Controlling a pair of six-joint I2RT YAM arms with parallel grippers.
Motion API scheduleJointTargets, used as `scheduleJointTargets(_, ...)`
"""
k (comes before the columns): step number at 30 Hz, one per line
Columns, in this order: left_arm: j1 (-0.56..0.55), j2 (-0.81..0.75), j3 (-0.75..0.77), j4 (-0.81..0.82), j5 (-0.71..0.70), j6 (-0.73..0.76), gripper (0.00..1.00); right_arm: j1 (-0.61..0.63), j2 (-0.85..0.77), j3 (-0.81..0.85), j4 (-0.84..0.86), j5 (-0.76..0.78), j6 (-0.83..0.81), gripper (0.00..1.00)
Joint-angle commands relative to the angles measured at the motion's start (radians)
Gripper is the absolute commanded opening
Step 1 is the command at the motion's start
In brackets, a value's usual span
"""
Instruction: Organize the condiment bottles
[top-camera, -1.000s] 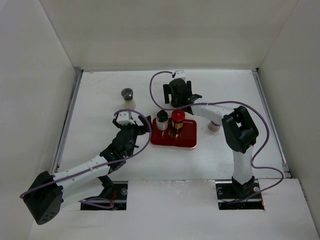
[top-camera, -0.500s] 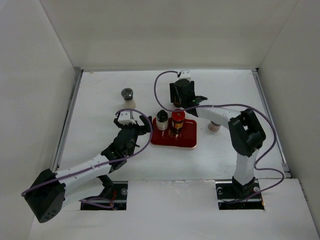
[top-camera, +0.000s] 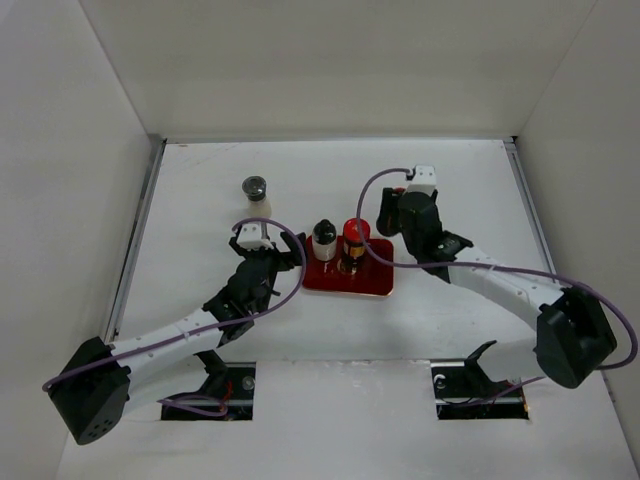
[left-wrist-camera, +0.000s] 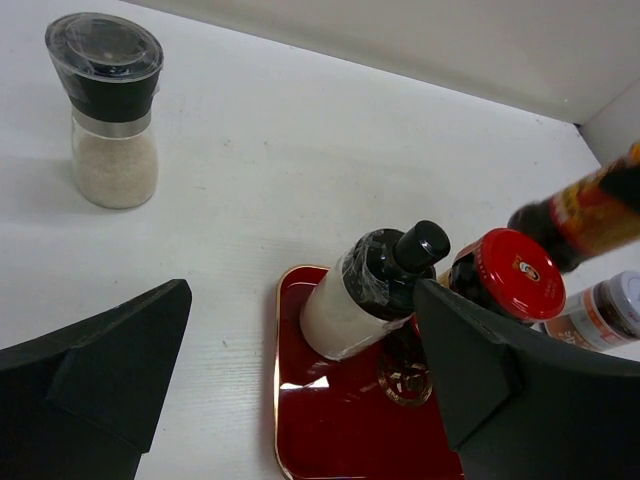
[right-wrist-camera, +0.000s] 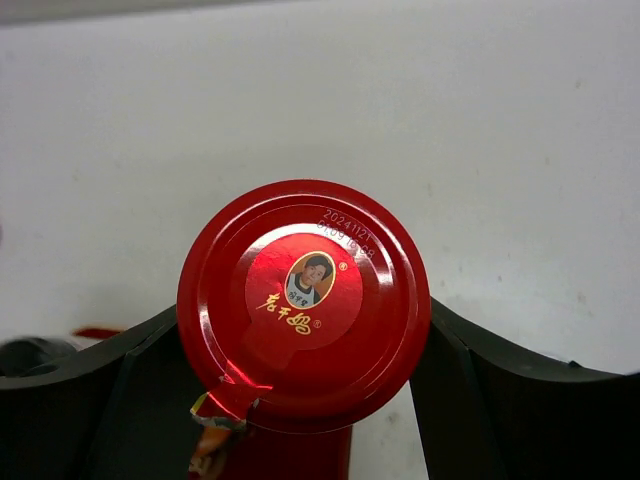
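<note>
Condiment bottle (right-wrist-camera: 303, 300), brown with a glossy red cap bearing a small portrait sticker: the right end effector (right-wrist-camera: 305, 385) has just closed partway onto it, fingers (right-wrist-camera: 480, 370) hugging both sides, and swung it rightward. A placement on the red tray (left-wrist-camera: 335, 420) just below seems next. The left end effector (left-wrist-camera: 300, 320) gapes wide, empty.

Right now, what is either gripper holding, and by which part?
Right gripper: red-capped brown bottle, gripped on its sides below the cap. Left gripper: nothing.
</note>
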Motion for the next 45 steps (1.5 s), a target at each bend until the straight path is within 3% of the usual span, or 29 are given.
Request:
scheduleJointTargets(1,-0.002,0.001,0.011,0.055,0.01,-0.009,0.96,0.011,-0.038,-0.05,0.103,0.019,0.062,0.62)
scheduleJointTargets(13,-0.005,-0.006,0.009,0.052,0.01,-0.009,0.96,0.103,-0.003,-0.125,0.162,0.02,0.098,0.62)
scheduleJointTargets(22,-0.009,-0.02,0.005,0.056,0.007,-0.009,0.96,0.124,0.112,-0.113,0.178,0.066,0.096,0.68)
scheduleJointTargets(24,-0.002,-0.019,0.006,0.049,0.01,-0.011,0.96,0.132,0.124,-0.105,0.175,0.082,0.094,0.74)
scheduleJointTargets(27,-0.006,-0.029,0.003,0.052,0.007,-0.011,0.96,0.153,0.115,-0.099,0.167,0.109,0.075,0.91)
scheduleJointTargets(35,0.001,-0.06,-0.001,0.041,0.003,-0.011,0.96,0.163,-0.102,-0.133,0.064,0.135,0.102,1.0)
scheduleJointTargets(41,0.001,-0.065,0.003,0.029,0.007,-0.011,0.94,0.045,-0.233,-0.234,-0.053,0.233,0.183,1.0)
scheduleJointTargets(45,-0.002,-0.057,0.006,0.03,0.009,-0.011,0.94,-0.087,-0.206,-0.242,-0.133,0.188,0.209,1.0)
